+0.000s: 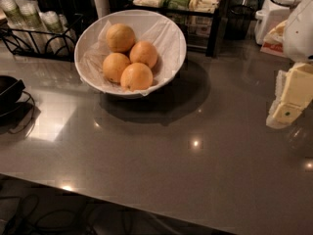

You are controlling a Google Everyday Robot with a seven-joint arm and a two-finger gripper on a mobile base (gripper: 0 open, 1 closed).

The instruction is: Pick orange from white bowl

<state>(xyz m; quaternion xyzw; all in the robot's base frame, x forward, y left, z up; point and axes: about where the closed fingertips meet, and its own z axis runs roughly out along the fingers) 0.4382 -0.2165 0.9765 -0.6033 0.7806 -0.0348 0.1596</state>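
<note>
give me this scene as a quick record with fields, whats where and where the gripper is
surface: grey countertop
white bowl: back left of centre, lined with crinkled white paper
contents: four oranges, bunched together
orange to pick: the palest one, at the back of the bunch
deeper-orange fruits: three, in front of it
gripper: far right edge of the view, well apart from the bowl, touching no fruit
black dish: left edge, partly cut off

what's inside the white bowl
Four fruits on crinkled white paper: the paler orange at the back, three deeper-orange fruits in front. They hide the bottom of the white bowl. The gripper sits far right, outside it.
</note>
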